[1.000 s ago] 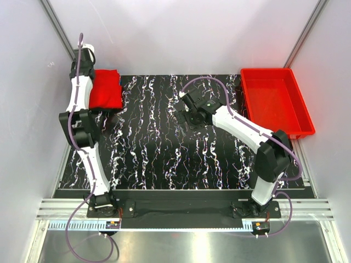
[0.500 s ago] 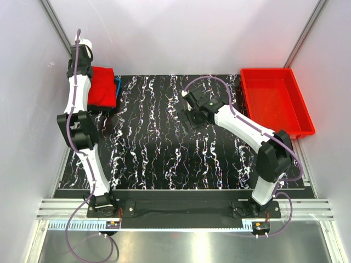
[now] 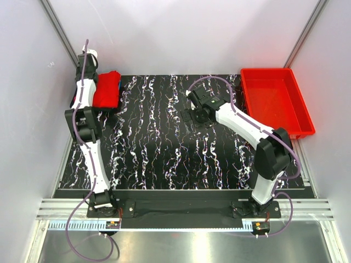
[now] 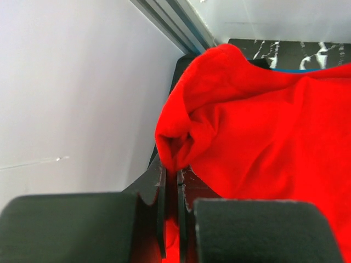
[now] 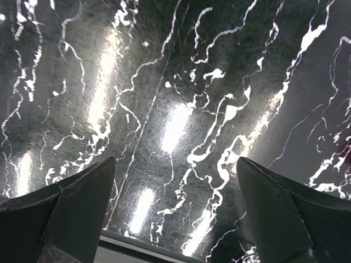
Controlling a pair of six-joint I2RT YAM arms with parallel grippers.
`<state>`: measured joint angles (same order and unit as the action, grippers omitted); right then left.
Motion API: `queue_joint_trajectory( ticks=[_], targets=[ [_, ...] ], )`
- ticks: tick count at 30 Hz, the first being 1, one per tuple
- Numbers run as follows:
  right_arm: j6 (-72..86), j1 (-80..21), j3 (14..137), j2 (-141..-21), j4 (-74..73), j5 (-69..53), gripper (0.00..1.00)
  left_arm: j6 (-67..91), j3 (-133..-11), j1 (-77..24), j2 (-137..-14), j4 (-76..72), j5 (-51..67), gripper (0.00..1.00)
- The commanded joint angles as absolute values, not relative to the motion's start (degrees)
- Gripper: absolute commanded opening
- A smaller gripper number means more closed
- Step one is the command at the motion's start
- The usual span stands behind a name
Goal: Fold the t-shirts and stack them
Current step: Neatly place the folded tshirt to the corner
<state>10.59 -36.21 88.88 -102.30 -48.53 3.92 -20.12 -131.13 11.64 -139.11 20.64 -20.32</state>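
Observation:
A bright red t-shirt [image 3: 107, 89] lies bunched at the mat's far left corner, beside the white wall. My left gripper [image 3: 94, 79] is shut on its left edge. In the left wrist view the jaws [image 4: 171, 174] pinch a gathered fold of the red t-shirt [image 4: 263, 131], and red cloth shows between them. A thin blue edge [image 4: 323, 69] peeks out past the red cloth; some black cloth shows too. My right gripper [image 3: 193, 118] hovers over mid-mat, open [image 5: 175, 160], with only bare mat between its fingers.
A rigid red plastic bin [image 3: 269, 70] stands at the far right. The black white-veined mat [image 3: 164, 148] covers the table. White enclosure walls and an aluminium post [image 4: 181, 24] stand close to the left gripper.
My left gripper has come down and drawn the red t-shirt's edge slightly away from the far left corner. The right arm has drifted slightly right.

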Motion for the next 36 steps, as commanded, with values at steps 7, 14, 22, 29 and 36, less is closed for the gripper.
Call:
queue_joint_trajectory(
  ticks=[7, 14, 22, 29, 36],
  targets=[
    [12.7, -34.5, 91.3, -104.7, -49.6, 0.8, 1.0, -21.2, -137.4, 15.3, -141.4, 12.7, -20.7, 0.0],
    [13.3, -34.2, 92.2, -106.0, -49.6, 0.2, 1.0, -17.7, -140.1, 16.1, -144.0, 13.4, -15.6, 0.0],
    [13.4, -34.2, 92.0, -106.2, -50.1, -1.4, 1.0, -14.6, -142.3, 16.1, -146.3, 12.3, -15.6, 0.34],
    [13.8, -34.2, 92.5, -104.9, -50.5, -1.7, 1.0, -11.9, -144.1, 13.5, -138.8, 13.8, -18.3, 0.57],
    [14.7, -34.2, 90.9, -99.0, -49.8, -0.9, 1.0, -10.1, -132.1, 6.4, -124.8, 18.8, -23.0, 0.58]
  ],
)
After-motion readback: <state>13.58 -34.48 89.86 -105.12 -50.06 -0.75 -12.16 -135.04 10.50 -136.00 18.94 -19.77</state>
